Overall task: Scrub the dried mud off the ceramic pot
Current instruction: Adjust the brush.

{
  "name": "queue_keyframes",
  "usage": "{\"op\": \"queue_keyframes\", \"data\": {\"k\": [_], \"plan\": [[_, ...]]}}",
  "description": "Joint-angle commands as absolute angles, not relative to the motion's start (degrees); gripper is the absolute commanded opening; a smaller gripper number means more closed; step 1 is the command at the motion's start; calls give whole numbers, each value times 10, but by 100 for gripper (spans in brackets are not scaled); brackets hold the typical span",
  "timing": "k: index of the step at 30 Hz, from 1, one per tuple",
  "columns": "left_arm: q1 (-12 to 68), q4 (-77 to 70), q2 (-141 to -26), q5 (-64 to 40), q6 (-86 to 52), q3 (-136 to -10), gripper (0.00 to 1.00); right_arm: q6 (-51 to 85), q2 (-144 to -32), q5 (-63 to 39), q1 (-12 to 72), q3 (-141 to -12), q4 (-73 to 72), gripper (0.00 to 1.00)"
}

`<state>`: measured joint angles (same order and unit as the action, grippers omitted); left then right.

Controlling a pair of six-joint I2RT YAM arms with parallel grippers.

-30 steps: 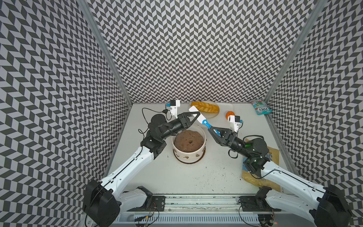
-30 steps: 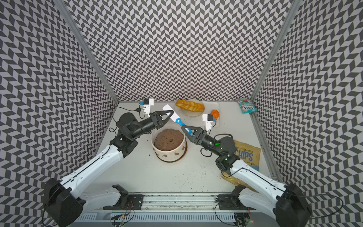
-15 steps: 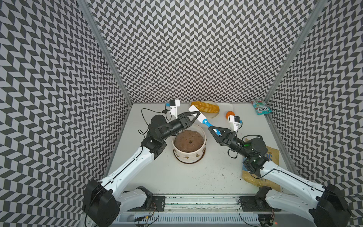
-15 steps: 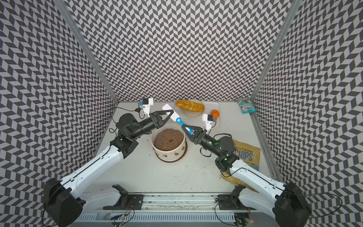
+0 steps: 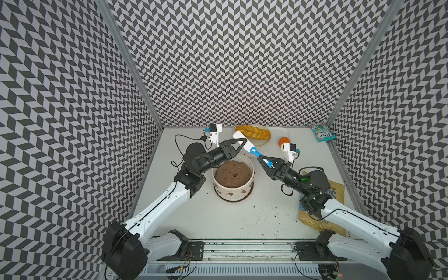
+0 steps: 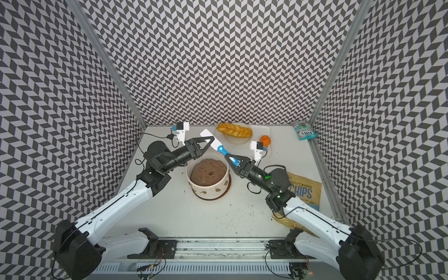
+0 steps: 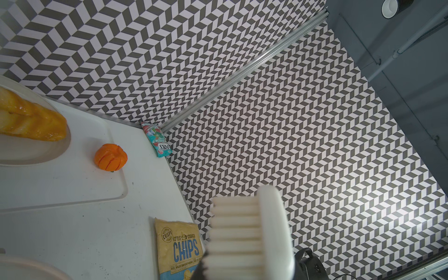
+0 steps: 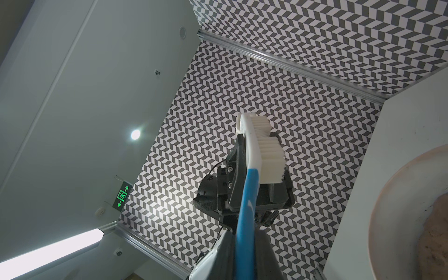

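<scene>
Both hands meet on one brush [image 5: 252,150], so I judge the step to be a handover and the scrubbing not yet begun. The right hand [image 5: 263,162] is clenched on the blue handle's end. The left hand [image 5: 240,143] grasps the white head, with a jaw on either side, as the right wrist view shows. The brush hangs in the air between them, clear of everything.

For the next move, the left hand probably has to let go of the head. The right hand can then swing the bristles down and round, because they must meet the wall squarely. The freed left hand could steady the rim against the push.

The pot [image 5: 232,188] stands just below both hands, on the side toward the arm bases. It is upright on its brown saucer [image 5: 234,199] and filled nearly to the rim with soil [image 5: 232,173]. The pot is white and thick-rimmed.

The mud [image 5: 233,194] shows in both top views as several dull brown patches low on the wall. They sit on the face turned away from the hands. Dark crumbs speckle the surface [image 5: 194,213] further that way.

Beyond the left hand lies bread [image 5: 253,132] on a plate. An orange [image 5: 284,140] sits beyond the right hand.
</scene>
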<state>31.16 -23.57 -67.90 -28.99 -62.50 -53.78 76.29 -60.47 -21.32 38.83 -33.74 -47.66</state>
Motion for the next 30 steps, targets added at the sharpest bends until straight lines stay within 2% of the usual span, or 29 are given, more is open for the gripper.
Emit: {"op": "queue_keyframes", "data": {"k": [1, 10, 15, 18, 21, 26, 28, 30], "plan": [[316, -254, -668, -296, -622, -529, 27, 754, -597, -201, 381, -345, -524, 15], [316, -259, -667, -296, -622, -527, 26, 762, -599, -202, 381, -347, -530, 27], [316, -262, -669, -297, -621, -528, 26, 761, -600, -208, 380, -350, -526, 28], [316, -263, -669, -298, -621, -529, 26, 763, -602, -208, 379, -349, -526, 22], [317, -263, -669, -299, -622, -529, 26, 768, -604, -208, 378, -347, -533, 11], [318, -262, -669, -301, -616, -529, 27, 769, -606, -206, 376, -347, -534, 1], [318, -251, -669, -298, -606, -533, 30, 762, -605, -208, 373, -349, -531, 0], [316, -226, -669, -295, -585, -541, 41, 753, -603, -213, 366, -350, -525, 0]]}}
